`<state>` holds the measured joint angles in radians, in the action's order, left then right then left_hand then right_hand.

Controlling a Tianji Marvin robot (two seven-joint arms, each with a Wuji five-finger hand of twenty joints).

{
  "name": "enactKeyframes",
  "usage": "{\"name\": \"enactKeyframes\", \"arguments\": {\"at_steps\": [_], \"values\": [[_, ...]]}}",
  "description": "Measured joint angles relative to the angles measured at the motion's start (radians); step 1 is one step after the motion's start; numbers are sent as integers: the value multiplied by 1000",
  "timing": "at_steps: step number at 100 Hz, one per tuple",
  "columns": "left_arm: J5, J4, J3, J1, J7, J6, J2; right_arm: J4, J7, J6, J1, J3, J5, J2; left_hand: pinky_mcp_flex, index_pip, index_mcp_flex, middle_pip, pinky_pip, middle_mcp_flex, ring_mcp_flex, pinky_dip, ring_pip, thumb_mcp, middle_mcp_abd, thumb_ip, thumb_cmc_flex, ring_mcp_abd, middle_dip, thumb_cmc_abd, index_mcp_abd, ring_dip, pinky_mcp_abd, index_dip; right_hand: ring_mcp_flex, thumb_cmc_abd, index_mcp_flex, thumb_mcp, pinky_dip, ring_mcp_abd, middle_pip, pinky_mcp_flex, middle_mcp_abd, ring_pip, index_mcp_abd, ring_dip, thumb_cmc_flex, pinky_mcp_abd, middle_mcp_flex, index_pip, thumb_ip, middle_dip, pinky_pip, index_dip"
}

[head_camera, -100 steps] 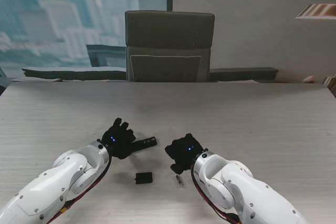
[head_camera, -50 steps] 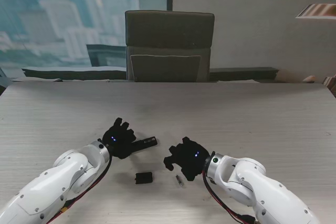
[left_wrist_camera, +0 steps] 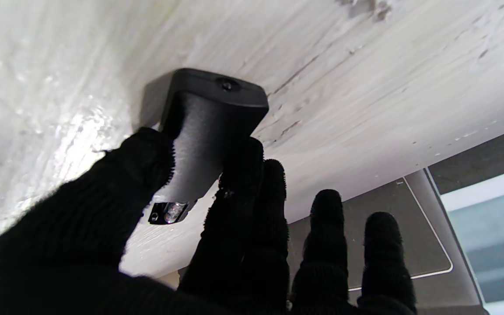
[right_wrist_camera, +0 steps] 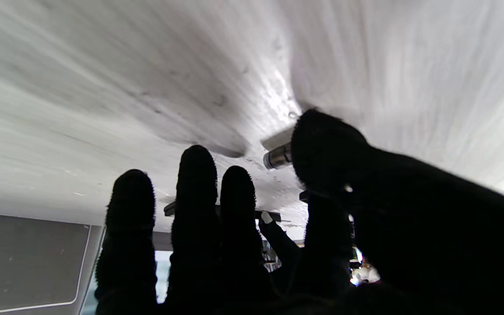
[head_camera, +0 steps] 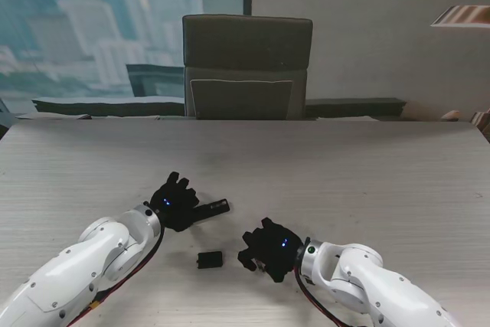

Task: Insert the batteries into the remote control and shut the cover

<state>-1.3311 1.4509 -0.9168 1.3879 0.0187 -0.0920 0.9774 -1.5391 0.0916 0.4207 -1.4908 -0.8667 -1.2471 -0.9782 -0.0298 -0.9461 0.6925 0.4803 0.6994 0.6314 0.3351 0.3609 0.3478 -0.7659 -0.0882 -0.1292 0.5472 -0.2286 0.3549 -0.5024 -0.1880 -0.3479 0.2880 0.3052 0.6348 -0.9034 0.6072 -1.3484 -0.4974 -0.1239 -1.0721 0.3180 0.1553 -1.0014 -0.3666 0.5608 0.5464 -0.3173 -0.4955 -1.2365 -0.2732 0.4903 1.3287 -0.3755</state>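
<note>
Right wrist view: the black-gloved right hand [right_wrist_camera: 322, 227] is reaching over a small silver cylindrical battery [right_wrist_camera: 277, 156] lying on the pale wood-grain table [right_wrist_camera: 103, 65]. The thumb is overlapping the battery's far end while the four fingers [right_wrist_camera: 197, 183] are standing spread and clear of it. Whether the thumb is pressing the battery cannot be told, and no grip is closed on it.

Left wrist view: the black-gloved left hand [left_wrist_camera: 217, 245] is clamping the slim black plastic remote control [left_wrist_camera: 210, 127] between thumb and fingers, its end resting on the table. The small black battery cover [head_camera: 209, 259] is lying apart, between the two hands.

Risk: a round battery nudged by one thumb is likely to roll away or slip during pinching.

Against the earlier stand views, the right hand is sitting nearer to me and is now hiding the battery; the left hand is holding unchanged.
</note>
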Motion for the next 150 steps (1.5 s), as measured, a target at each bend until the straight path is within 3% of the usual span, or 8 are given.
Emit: {"name": "enactKeyframes", "arguments": {"at_steps": [16, 28, 39, 66, 89, 112, 131, 150], "values": [[1, -1, 2, -2, -1, 1, 0, 41, 50, -43, 62, 81, 14, 2, 0, -3, 0, 0, 0, 0, 0, 0, 0, 0, 0, 0, 0, 0, 0, 1, -2, 0, 0, 0, -26, -8, 106, -36, 17, -1, 1, -38, -1, 24, -59, -3, -83, 0, 11, -62, -70, 0, -30, 141], [3, -3, 5, -3, -3, 3, 0, 58, 52, -59, 93, 118, 49, -3, 0, -5, 0, 0, 3, 0, 0, 0, 0, 0, 0, 0, 0, 0, 0, 1, -2, 0, 0, 0, -26, 28, 136, -3, 26, -11, 5, -47, -1, 12, -45, 7, -103, 0, 10, -68, -71, 0, -39, 183], [4, -4, 7, -5, -5, 4, 0, 65, 52, -85, 110, 137, 58, -10, 0, -8, 0, 0, 3, 0, 0, 0, 0, 1, 0, 0, 0, 0, 0, 1, -2, 0, 0, 0, -26, 47, 163, 54, 26, -21, 27, -48, 1, 41, 4, -7, -116, -6, -5, -57, -73, -1, -41, 202], [6, -10, 10, -6, -18, 5, 0, 84, 47, -126, 145, 174, 96, -27, 0, -17, 0, 0, 4, 0, 0, 0, 0, -1, 0, -2, -8, 0, 0, 4, -2, 0, 0, 2, 3, 48, 252, 82, 27, -34, 41, -42, 8, 42, 243, -8, -91, -27, -88, -38, -74, -12, -44, 235], [7, -16, 11, -7, -31, 5, 1, 119, 88, -152, 192, 195, 173, -52, 0, -17, 0, 0, 4, 0, 0, 0, 0, 2, 0, -2, -10, 0, 0, 15, -2, 0, 0, 11, 27, 50, 273, 82, 27, -42, 41, -21, 8, 42, 314, -8, -41, -38, -116, -17, -74, -12, -44, 238], [12, -24, 20, -14, -44, 4, 0, 178, 151, -221, 295, 262, 294, -104, 0, -17, 0, 0, 4, -1, 0, 0, 0, 2, 0, -3, -11, 0, 0, 15, -2, 0, 0, 11, 45, 51, 289, 82, 27, -43, 37, -14, 8, 42, 335, -18, -40, -42, -128, -17, -74, -12, -44, 238], [14, -33, 27, -19, -61, 3, 0, 239, 161, -295, 374, 337, 425, -161, 0, -17, 0, 0, 4, -9, 0, 0, 0, -8, 0, -28, -11, 0, 0, 15, -2, 0, 0, 11, 45, 52, 290, 82, 27, -56, 41, -10, 8, 42, 347, -18, -31, -52, -128, -16, -74, -12, -44, 238], [14, -36, 28, -19, -66, 4, 1, 336, 189, -310, 440, 418, 471, -221, 0, -13, 0, 0, 4, -9, 0, 0, 0, -15, 0, -39, -11, 0, 0, 15, -2, 0, 0, 11, 45, 61, 291, 82, 27, -56, 41, -10, 8, 42, 347, -18, -31, -52, -128, -16, -74, -12, -44, 238]]}}
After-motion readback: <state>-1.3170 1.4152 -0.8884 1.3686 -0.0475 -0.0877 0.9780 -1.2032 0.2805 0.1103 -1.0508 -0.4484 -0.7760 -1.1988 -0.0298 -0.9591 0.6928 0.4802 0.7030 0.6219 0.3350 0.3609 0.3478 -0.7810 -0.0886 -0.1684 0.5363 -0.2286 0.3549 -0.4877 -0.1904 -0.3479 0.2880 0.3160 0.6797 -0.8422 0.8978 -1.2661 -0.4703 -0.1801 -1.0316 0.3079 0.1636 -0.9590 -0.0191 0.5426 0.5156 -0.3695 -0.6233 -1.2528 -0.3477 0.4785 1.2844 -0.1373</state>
